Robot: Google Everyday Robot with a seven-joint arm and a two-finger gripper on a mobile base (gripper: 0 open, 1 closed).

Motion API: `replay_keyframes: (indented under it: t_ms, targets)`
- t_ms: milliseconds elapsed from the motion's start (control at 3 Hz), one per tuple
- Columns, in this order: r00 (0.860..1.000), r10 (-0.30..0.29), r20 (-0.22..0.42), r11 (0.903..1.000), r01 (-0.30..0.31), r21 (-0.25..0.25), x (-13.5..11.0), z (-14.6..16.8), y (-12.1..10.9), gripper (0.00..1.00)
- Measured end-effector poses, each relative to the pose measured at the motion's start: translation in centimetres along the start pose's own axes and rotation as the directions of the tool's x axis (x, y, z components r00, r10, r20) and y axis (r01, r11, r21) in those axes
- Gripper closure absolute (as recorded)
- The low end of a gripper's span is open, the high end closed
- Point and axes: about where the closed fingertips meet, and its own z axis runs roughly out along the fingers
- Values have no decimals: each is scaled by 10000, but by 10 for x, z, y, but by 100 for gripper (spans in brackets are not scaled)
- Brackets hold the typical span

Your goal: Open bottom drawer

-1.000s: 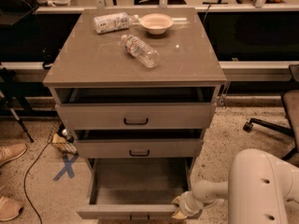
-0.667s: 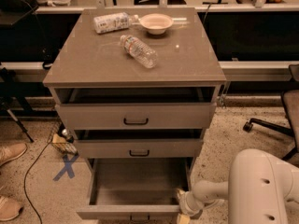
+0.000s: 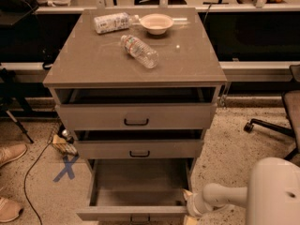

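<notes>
The bottom drawer (image 3: 133,214) of the grey-taupe cabinet is pulled far out, and its inside is bare. Its small black handle (image 3: 139,218) is cut by the lower edge of the view. My gripper (image 3: 190,208) is at the drawer's front right corner, close against its side, at the end of my white arm (image 3: 276,196) that comes in from the lower right. The middle drawer (image 3: 139,149) and the top drawer (image 3: 136,116) above it each stand slightly ajar.
On the cabinet top (image 3: 93,64) lie two plastic bottles (image 3: 139,51) (image 3: 111,22) and a bowl (image 3: 156,23). An office chair (image 3: 281,121) stands to the right. A person's shoes (image 3: 11,153), a cable and a blue tape cross (image 3: 65,168) are on the floor to the left.
My gripper has shifted slightly right and up beside the drawer's front right corner. The bottom drawer stays pulled out; the other drawers have not moved.
</notes>
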Motion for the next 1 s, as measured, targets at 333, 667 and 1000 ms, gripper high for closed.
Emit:
replay_keyframes:
  t_ms: [333, 667, 1000]
  targets:
    - [9992, -73, 401, 9959, 36, 908, 15, -64, 1, 0]
    - [9982, 27, 594, 9818, -139, 1892, 36, -142, 0, 0]
    - [9969, 415, 665, 9573, -588, 2832, 62, -220, -6, 0]
